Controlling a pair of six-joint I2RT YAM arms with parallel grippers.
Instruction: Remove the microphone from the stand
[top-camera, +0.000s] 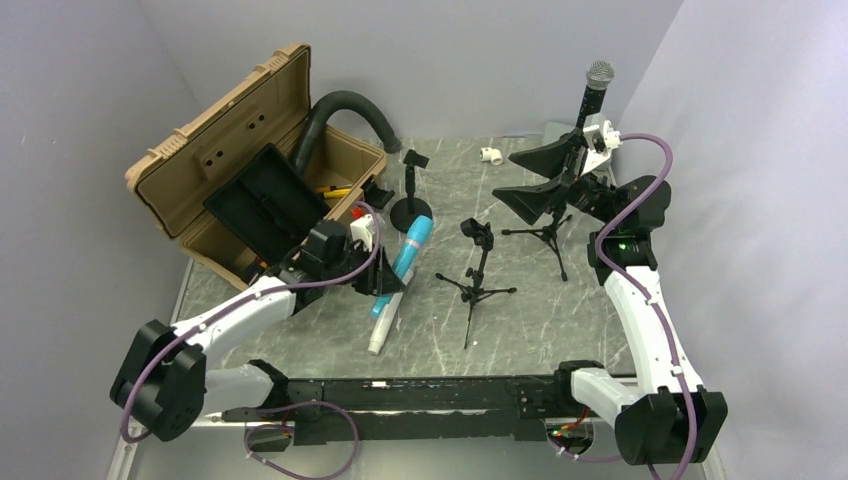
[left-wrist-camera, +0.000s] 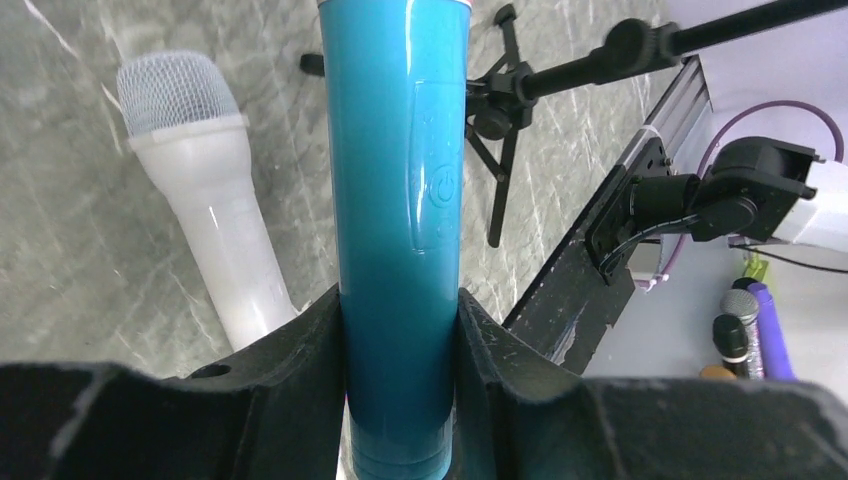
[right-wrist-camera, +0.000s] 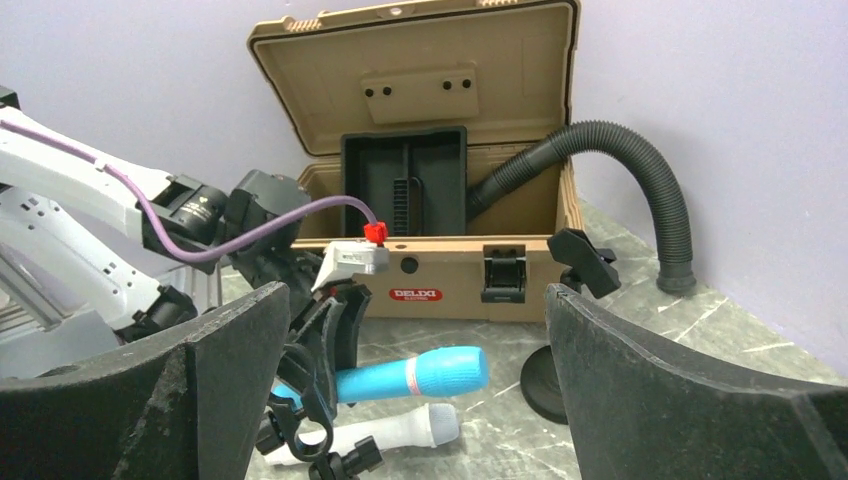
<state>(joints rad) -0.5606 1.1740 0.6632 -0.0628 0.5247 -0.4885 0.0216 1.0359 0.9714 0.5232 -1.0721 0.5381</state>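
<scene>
My left gripper is shut on the lower barrel of a blue microphone, holding it nearly level just above a white microphone that lies on the table. To the right of it stands a small tripod stand, and its clip is empty. My right gripper hangs open at the back right with nothing between its fingers. Behind it a black microphone stands upright on a second tripod stand.
An open tan case with a black corrugated hose sits at the back left. A round-base stand with an empty clip stands beside it. A small white fitting lies near the back wall.
</scene>
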